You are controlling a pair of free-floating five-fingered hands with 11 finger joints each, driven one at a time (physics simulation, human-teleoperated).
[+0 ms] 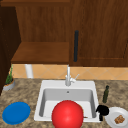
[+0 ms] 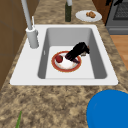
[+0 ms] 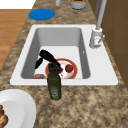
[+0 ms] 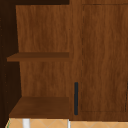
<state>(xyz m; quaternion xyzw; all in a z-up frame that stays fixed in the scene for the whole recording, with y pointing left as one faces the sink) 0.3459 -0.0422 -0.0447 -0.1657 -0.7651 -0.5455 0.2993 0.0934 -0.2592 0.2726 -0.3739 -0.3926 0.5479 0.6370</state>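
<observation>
Three plates in all, L to R: blue plate (image 1: 16,113) on the counter at far L, nothing on it; red-rimmed plate (image 2: 72,68) w/ white middle in the sink (image 1: 47,85) basin, holding one small red fruit (image 2: 59,59); white plate (image 1: 111,117) at far R w/ brown food (image 1: 119,119). Left hand (image 2: 78,50) reaches down into the basin, fingertips over the red-rimmed plate's middle, just beside the fruit; can't tell if it grips or only touches. Plate looks flat in the basin, so prob. not lifted yet and the fruit is not picked up. Olive-green bottle (image 1: 106,94) stands on the counter btw sink and white plate.
</observation>
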